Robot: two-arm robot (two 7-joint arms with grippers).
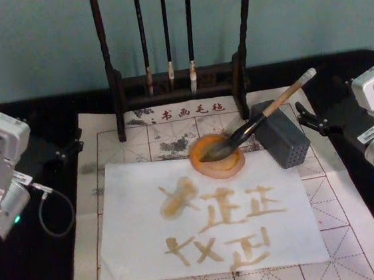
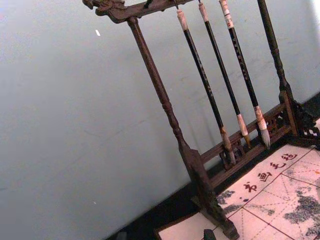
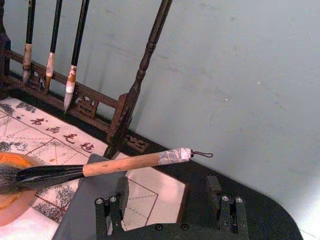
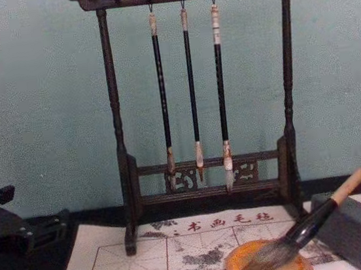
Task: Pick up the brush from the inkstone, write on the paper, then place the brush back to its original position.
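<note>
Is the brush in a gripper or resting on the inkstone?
Resting: brush bristles in the inkstone, handle on the grey block; left gripper and right gripper away.

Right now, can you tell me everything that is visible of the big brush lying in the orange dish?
The brush is large, with a pale wooden handle, a whitish wrapped end carrying a small dark loop, a glossy black collar and bushy grey bristles. It lies tilted: the bristles rest in the inkstone, and the handle rises toward the robot's right, apparently leaning on the grey block. Nothing else touches it.
</note>
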